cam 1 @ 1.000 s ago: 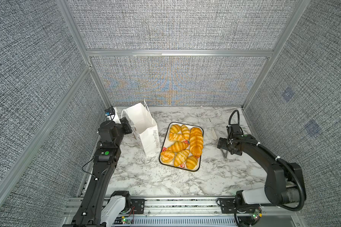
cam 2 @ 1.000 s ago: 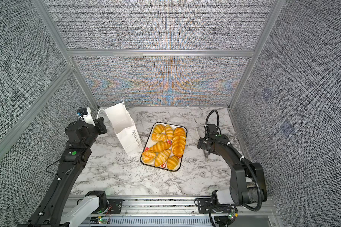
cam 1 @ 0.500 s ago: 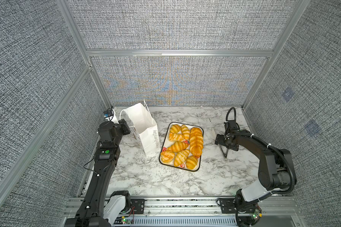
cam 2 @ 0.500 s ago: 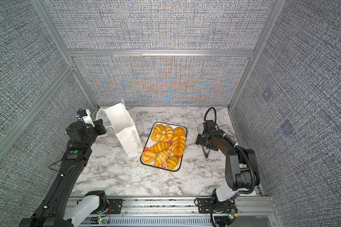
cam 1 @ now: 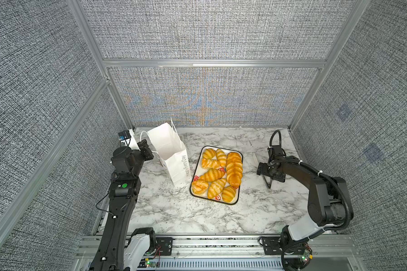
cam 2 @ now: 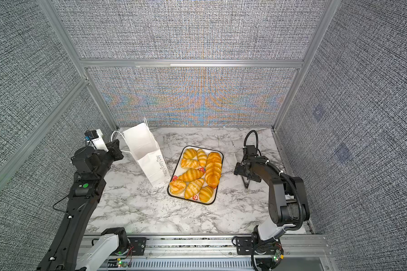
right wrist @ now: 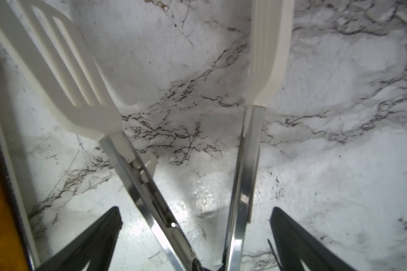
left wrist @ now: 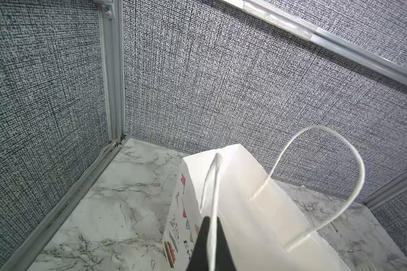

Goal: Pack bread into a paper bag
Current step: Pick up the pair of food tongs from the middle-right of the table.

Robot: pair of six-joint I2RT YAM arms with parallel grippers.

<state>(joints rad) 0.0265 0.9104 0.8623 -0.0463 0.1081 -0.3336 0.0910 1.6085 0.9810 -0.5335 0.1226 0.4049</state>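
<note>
The bread (cam 1: 221,174) (cam 2: 199,174), several glossy golden pastries, fills a strawberry-print tray (cam 1: 212,200) (cam 2: 191,202) mid-table. Left of it the white paper bag (cam 1: 172,156) (cam 2: 148,153) (left wrist: 247,199) stands upright with its mouth open. My left gripper (cam 1: 149,153) (cam 2: 118,152) (left wrist: 211,219) is shut on the bag's near cord handle (left wrist: 213,180). Right of the tray, my right gripper (cam 1: 263,172) (cam 2: 241,172) (right wrist: 195,211) is open, low over the table. Its fingers straddle the steel arms of white-headed tongs (right wrist: 244,164) without touching them.
The tongs (cam 1: 267,184) (cam 2: 246,184) lie flat on the marble, white heads (right wrist: 64,70) pointing to the back. The tray's black rim (right wrist: 0,145) runs close beside the right gripper. Grey mesh walls with aluminium posts enclose the table; the bag stands near the back left corner (left wrist: 115,140).
My right gripper has shifted a little left and lower over the tongs, and that arm's elbow has folded up. The left gripper and the bag have barely moved.
</note>
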